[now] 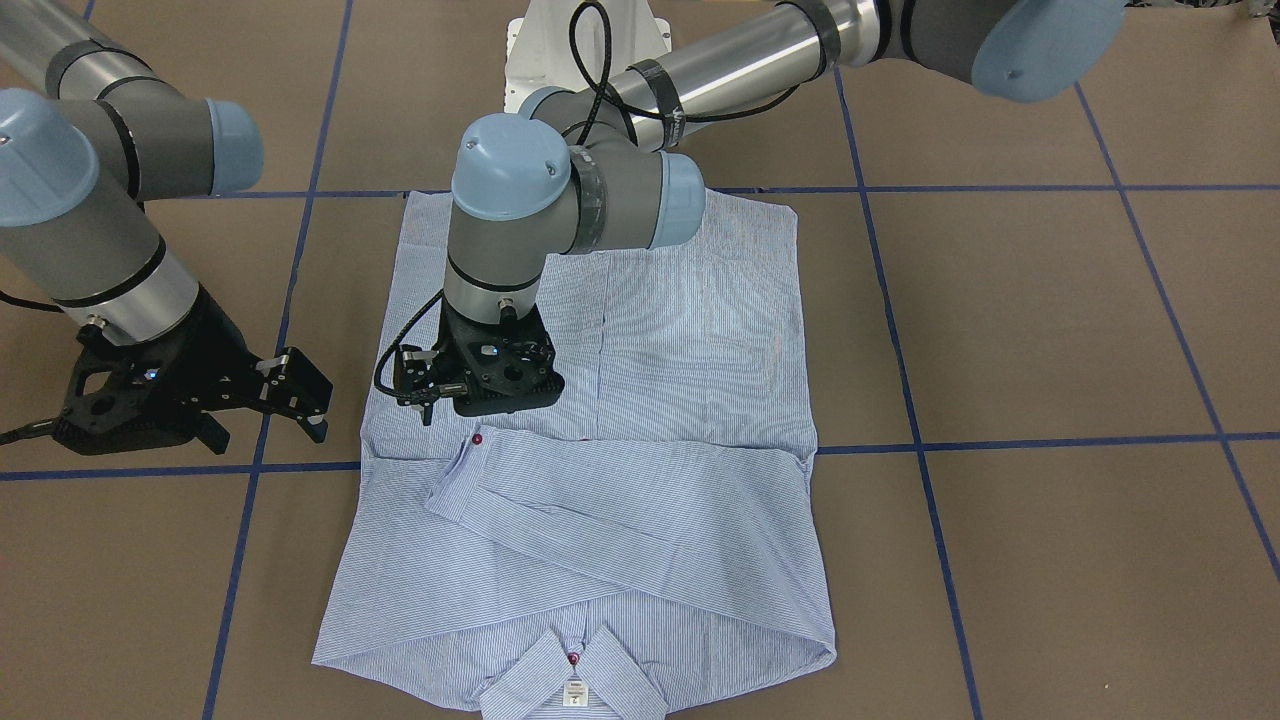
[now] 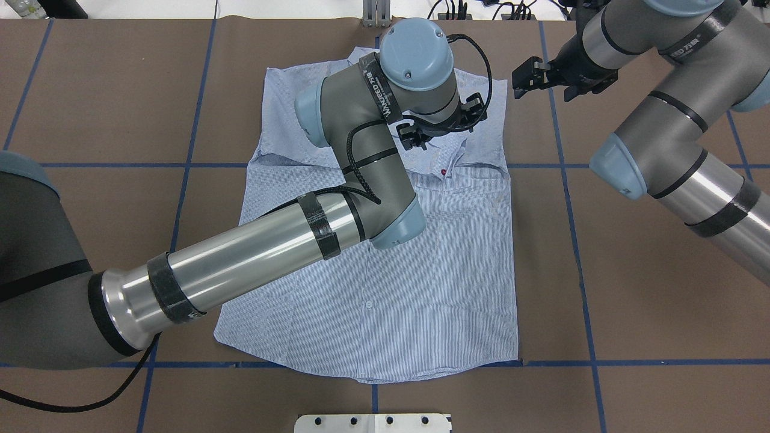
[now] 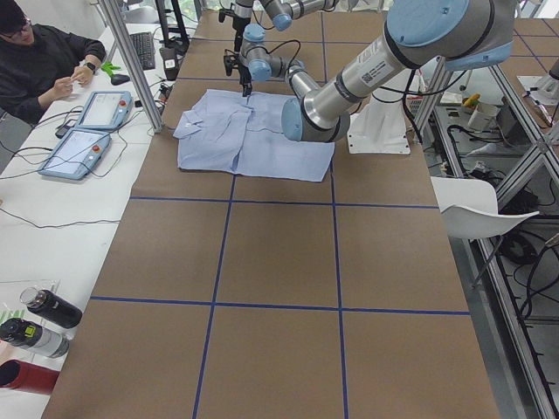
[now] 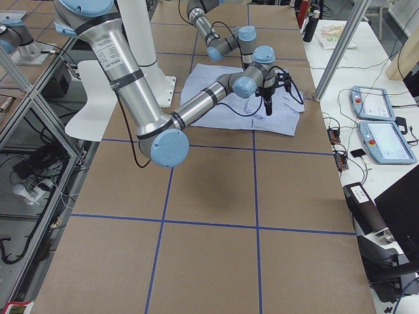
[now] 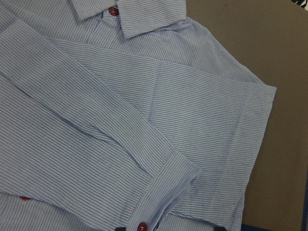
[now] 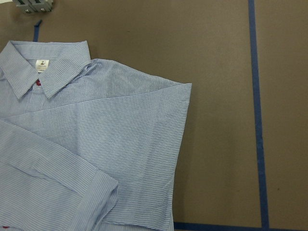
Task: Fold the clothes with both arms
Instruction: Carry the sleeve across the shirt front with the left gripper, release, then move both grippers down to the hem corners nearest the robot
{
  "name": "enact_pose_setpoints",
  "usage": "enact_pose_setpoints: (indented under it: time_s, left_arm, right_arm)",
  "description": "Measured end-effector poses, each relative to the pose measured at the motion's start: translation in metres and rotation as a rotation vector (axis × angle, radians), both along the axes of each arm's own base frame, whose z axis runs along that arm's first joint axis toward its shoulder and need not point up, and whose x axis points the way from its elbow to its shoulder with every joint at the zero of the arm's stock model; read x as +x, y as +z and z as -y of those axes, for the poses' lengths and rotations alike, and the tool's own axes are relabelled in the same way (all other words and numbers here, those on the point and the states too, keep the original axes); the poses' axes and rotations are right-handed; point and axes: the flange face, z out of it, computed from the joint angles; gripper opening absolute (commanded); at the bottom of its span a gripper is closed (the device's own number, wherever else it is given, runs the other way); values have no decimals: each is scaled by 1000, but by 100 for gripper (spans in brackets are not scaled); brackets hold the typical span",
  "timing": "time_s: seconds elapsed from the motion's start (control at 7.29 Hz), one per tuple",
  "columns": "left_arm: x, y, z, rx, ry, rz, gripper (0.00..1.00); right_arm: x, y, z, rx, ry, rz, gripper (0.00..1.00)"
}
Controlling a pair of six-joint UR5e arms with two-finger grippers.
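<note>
Overhead, left arm masks shirt collar, front view shows neck label.

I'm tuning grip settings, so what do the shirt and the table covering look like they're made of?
The shirt: thin woven cloth, probably cotton or a blend, matte; fine stripes, soft creases and limp folds. The table covering: brown matte sheet, probably paper or card; flat, no sheen. Its blue lines look like tape.

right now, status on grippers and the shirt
Right gripper open, empty, beside shirt. Left gripper well above sleeve cuff, jaws unclear. Shirt flat, sleeves folded across chest. Only left arm over it.
</note>
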Motion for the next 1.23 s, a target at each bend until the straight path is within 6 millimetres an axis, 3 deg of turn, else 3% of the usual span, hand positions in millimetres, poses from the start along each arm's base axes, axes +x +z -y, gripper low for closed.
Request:
enact_pose_setpoints:
  time_s: [0.14,0.27,0.41,0.69,0.96,1.1,1.23]
  left_arm:
    - [-8,10,-7,28,60,40,100]
    - [-33,38,-25,71,111,77,100]
    - [-70,77,-51,121,148,90,100]
    - [-151,153,-107,211,199,99,100]
    - [-209,216,-150,241,205,92,100]
    - [-234,246,-172,251,198,64,100]
    - [-245,270,-194,236,181,36,100]
  right_arm:
    - [-12,-10,-11,-21,15,20,100]
    - [-31,-24,-32,-41,42,40,100]
    - [-52,-36,-61,-64,66,52,100]
    - [-74,-52,-148,-108,71,31,100]
    - [-86,-46,-231,-127,73,7,100]
    - [-98,-42,-259,-127,77,-1,100]
    - [-110,-39,-281,-128,84,-6,100]
